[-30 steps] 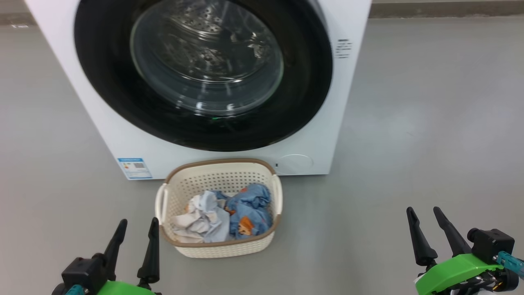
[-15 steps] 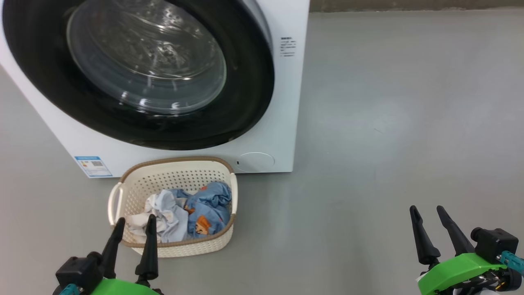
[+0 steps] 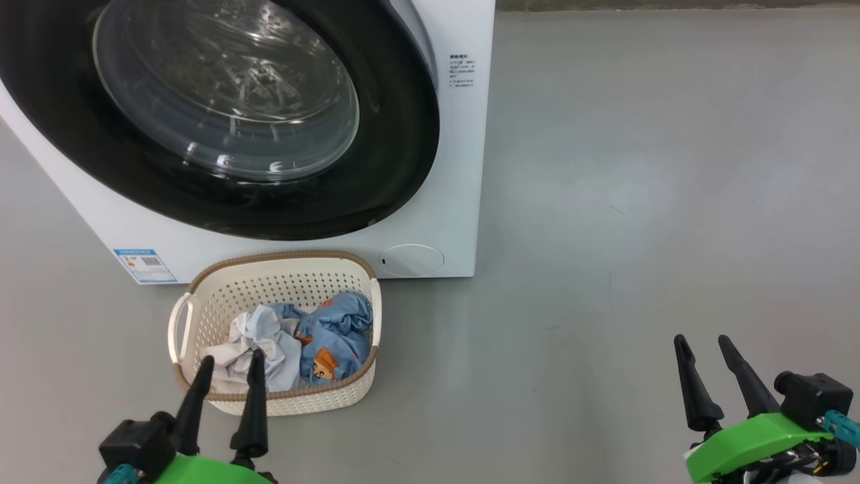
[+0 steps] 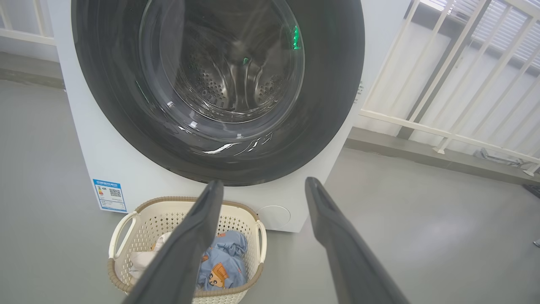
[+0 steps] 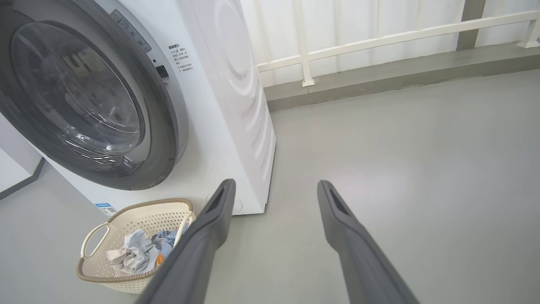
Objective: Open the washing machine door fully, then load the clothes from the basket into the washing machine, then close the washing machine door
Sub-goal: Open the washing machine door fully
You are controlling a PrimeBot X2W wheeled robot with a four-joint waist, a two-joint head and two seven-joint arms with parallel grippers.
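On floor (image 3: 638, 202) before washer (image 3: 463, 168): basket (image 3: 282, 289), just beside its base.
Clothes (image 3: 295, 339): both heaped in basket, blue one at right.
Door (image 3: 396, 134): slightly ajar on washer.
Left gripper (image 3: 232, 357): fingers apart, empty, tips over basket's near rim.
Right gripper (image 3: 702, 339): fingers apart, empty, over floor well right of basket.

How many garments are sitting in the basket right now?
2. A pale white garment lies in the left half of the basket; a blue garment with orange prints is bunched beside it on the right. Others could be hidden underneath.
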